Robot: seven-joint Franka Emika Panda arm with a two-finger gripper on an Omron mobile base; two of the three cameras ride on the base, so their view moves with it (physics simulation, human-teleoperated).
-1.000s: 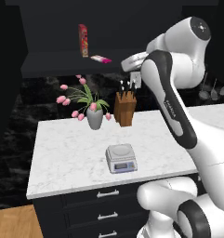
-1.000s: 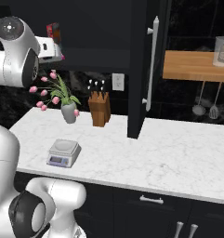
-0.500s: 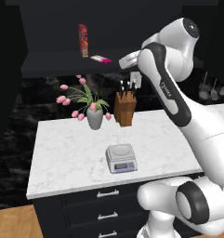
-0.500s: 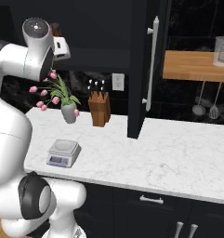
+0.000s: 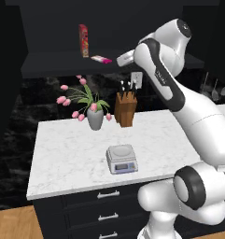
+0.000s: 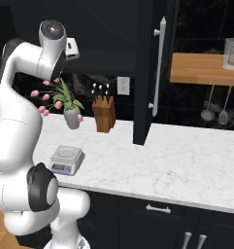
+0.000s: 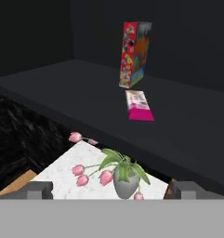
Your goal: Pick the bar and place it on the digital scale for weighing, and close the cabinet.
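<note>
Arm's swung up w/ pincer (image 5: 119, 59) released, now level w/ cabinet (image 6: 150, 73) shelf; reach step: bar (image 7: 139, 105) lies flat at 12 o'clock, touching nothing, next ease fwd & straddle it.

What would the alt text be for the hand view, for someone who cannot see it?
A small flat pink and white bar lies on a dark cabinet shelf, just in front of a tall upright red box. Below the shelf, a grey vase of pink tulips stands on a white marble counter.
</note>
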